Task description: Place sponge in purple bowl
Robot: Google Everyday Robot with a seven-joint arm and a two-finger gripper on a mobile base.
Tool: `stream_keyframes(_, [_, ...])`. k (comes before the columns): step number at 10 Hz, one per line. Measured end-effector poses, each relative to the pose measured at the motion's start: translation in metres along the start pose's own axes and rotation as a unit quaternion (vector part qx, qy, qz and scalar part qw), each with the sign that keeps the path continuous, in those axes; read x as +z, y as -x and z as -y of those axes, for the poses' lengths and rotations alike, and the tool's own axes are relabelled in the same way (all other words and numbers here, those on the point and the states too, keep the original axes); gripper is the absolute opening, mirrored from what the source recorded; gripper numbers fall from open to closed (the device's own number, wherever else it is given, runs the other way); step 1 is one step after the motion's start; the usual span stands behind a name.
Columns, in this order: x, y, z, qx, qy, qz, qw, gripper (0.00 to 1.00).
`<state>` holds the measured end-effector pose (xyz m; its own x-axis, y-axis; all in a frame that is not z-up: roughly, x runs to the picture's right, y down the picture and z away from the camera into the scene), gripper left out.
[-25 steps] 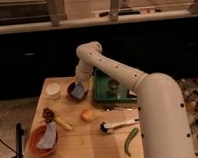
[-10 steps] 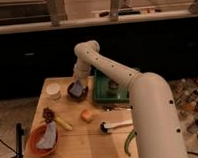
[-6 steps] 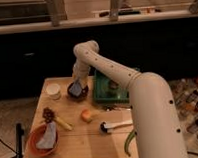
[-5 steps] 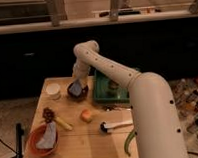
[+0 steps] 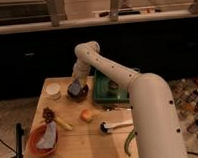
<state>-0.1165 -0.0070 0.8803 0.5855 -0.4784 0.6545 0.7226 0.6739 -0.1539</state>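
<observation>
sponge — tilted, at purple bowl | gripper just above

Kitchen, wooden table, gripper over purple bowl

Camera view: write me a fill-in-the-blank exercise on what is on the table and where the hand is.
1. The hand is right at the ____ bowl.
2. The cup on one side of that bowl is ____.
3. The tray on the bowl's other side is ____.
Missing words: purple; white; green.
</observation>
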Motion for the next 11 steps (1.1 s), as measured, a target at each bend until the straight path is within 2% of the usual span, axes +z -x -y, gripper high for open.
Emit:
stream_keyframes(1, [0.0006,-0.0001,0.0012,0.000,-0.003,0.002,1.0000,0.78])
stream_keyframes(2, [0.0008,-0.0001,0.0024,0.000,-0.005,0.003,1.0000,0.80])
stream_keyframes(11, [-0.0061,-0.0076,0.0089,0.002,-0.014,-0.002,0.9999,0.80])
